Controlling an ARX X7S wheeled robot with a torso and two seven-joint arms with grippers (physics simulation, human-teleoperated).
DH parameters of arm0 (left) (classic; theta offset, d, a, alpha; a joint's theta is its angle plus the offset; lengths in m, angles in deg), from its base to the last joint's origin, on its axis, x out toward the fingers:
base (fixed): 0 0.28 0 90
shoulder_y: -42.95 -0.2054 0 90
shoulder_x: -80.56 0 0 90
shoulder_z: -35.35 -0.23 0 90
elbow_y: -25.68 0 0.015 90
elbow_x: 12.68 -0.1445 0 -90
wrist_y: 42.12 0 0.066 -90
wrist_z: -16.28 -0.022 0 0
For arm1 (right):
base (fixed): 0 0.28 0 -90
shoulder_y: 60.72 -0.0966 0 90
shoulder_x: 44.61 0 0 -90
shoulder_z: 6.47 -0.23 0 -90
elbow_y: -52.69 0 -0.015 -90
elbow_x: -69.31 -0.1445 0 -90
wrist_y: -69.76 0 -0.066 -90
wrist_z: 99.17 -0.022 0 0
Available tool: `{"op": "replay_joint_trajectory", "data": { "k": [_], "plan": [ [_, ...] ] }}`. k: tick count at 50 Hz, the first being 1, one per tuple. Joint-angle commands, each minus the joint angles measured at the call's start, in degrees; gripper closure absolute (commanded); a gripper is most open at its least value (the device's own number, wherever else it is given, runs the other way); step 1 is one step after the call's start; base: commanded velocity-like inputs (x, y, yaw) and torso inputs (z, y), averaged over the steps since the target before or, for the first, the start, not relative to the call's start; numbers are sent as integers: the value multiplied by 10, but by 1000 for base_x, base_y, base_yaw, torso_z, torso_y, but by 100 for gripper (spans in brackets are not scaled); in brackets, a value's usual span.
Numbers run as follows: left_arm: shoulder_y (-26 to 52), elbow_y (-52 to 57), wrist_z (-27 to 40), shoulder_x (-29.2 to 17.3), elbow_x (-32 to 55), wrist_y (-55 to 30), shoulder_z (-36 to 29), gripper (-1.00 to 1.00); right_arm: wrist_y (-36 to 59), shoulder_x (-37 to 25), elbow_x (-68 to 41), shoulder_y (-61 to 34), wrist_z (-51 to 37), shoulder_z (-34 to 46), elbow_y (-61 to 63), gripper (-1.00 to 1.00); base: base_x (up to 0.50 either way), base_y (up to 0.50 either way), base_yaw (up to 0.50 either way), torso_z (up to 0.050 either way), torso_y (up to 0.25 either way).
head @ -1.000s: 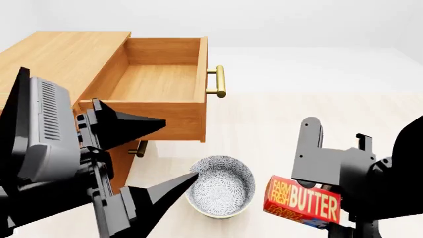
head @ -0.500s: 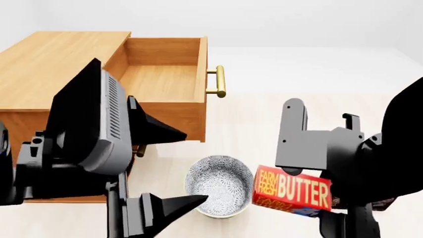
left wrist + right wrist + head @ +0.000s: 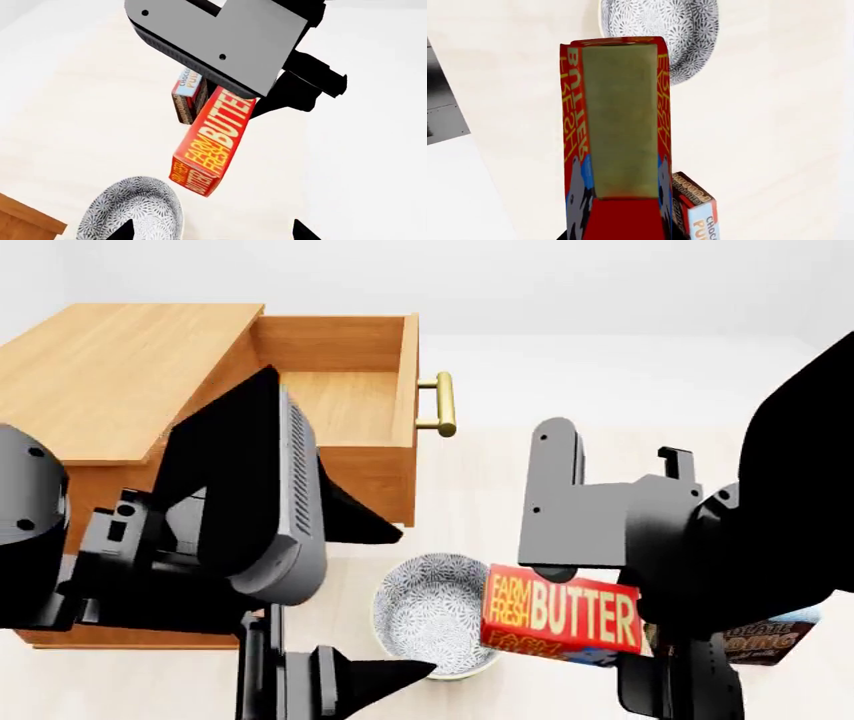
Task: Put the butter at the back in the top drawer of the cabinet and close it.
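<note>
The butter is a red and yellow box held off the floor, lying level in the head view. My right gripper is shut on its right end. From the left wrist the butter hangs below the right gripper's grey body. In the right wrist view the butter fills the middle. The cabinet stands at the left, and its top drawer is pulled out, showing nothing inside. My left gripper is open, holding nothing, between the cabinet and the butter. Its open fingertips frame part of a bowl and the floor beside it in the left gripper view.
A patterned bowl sits on the floor below the drawer; the butter's left end overlaps its right rim. A chocolate pudding box stands on the floor behind the right arm. The drawer's brass handle juts right.
My right gripper has carried the butter up and to the left, over the bowl's edge. The left arm has risen and now covers more of the cabinet front. The pudding box has come into view.
</note>
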Motion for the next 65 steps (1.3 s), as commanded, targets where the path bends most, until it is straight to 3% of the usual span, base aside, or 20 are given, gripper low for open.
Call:
{"op": "replay_joint_trajectory", "data": {
  "k": [1,35,65],
  "plan": [
    [7,-10,-6,23,-8,-15,-10,-100,-2,16,12,-7,-7,-14,-8,100,0,0,0,0,0],
    [-26,-5,-48,73,-126,-5,-39,-100,9,37,-1,-17,-7,-31,-5,100,0,0,0,1,1],
    [-40,35,-77,80,-187,16,-47,-100,12,69,37,-20,58,-26,-3,100,0,0,0,0,1]
  ]
}}
